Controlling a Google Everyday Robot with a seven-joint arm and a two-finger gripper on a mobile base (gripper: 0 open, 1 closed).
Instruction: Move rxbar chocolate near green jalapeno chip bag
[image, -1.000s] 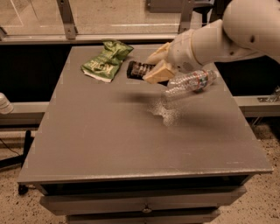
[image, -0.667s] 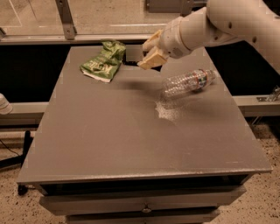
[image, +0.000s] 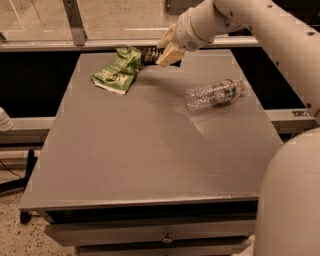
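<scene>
Arm (image: 260, 25) entered from the upper right of the camera view, its white links sloping down and leftward to a wrist over the far part of the grey surface (image: 150, 150). A further broad white section of the robot (image: 292, 200) filled the lower right corner. Claw (image: 162, 50) was low over the far edge region, tan fingers (image: 169, 54) pointing left and closed around the rxbar chocolate (image: 148, 55). The dark wrapper stuck out of the claw on its left side. Could not tell whether the bar touched the surface or was held just above it. Green jalapeno chip bag (image: 117, 72) lay crumpled immediately left of the claw and a little nearer the camera. The bar's free end met or overlapped the bag's right edge as seen from here, contact not confirmed. Clear plastic bottle (image: 215, 93) lay on its side well to the right of the claw and nearer the camera, apart from it. Against 1.0 s ago: the claw was then right beside the bottle, mid-surface, with the bar in its grip. By 0.7 s ago it had shifted left and toward the far edge, and it now stood closer again to the bag. Bag and bottle showed no shift in position across the three frames.
</scene>
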